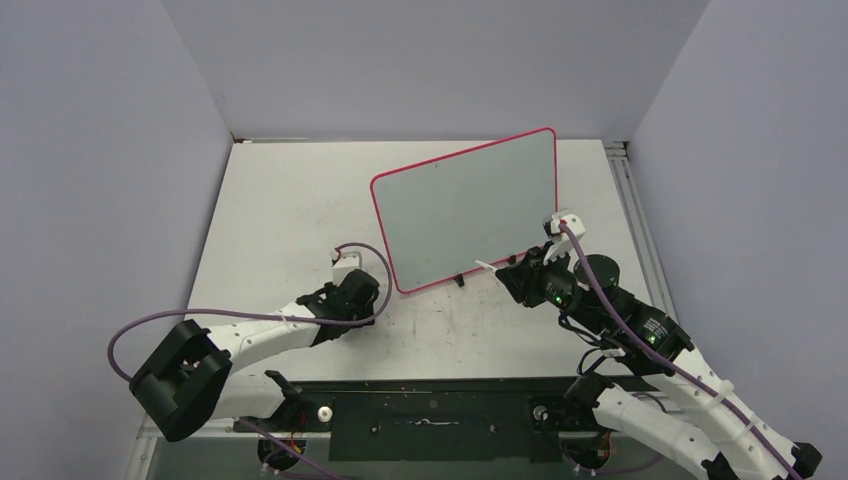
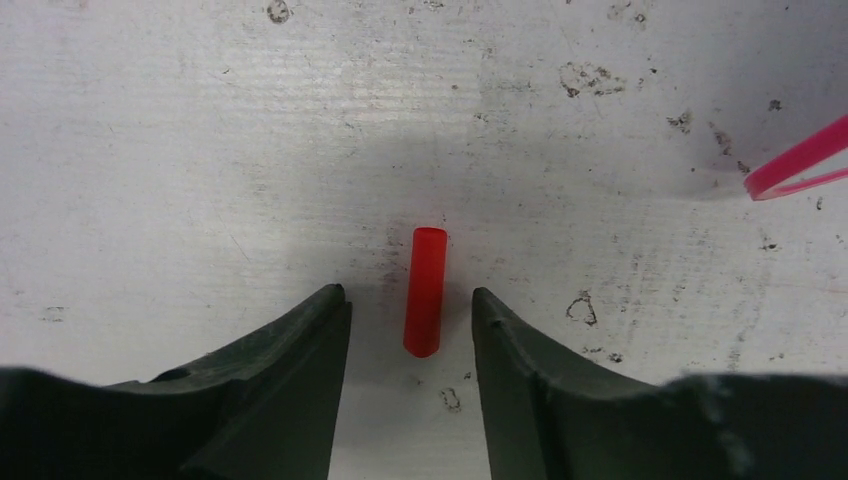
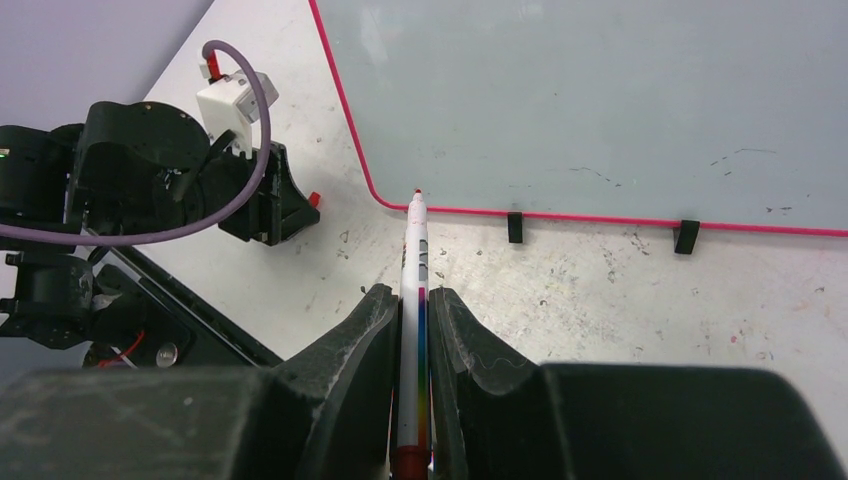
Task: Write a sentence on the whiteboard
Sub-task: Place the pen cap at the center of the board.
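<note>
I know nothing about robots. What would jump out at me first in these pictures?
First, the big whiteboard with its pink-red rim, blank, toward the back right of the table. Next, the right gripper is clamped on an uncapped marker whose red tip points at the board's rounded near corner. The left gripper stands open over a small red cap lying on the scuffed tabletop between its fingers.

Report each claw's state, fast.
Left claw: open around the red cap, not gripping it.
Right claw: closed on the marker.
</note>
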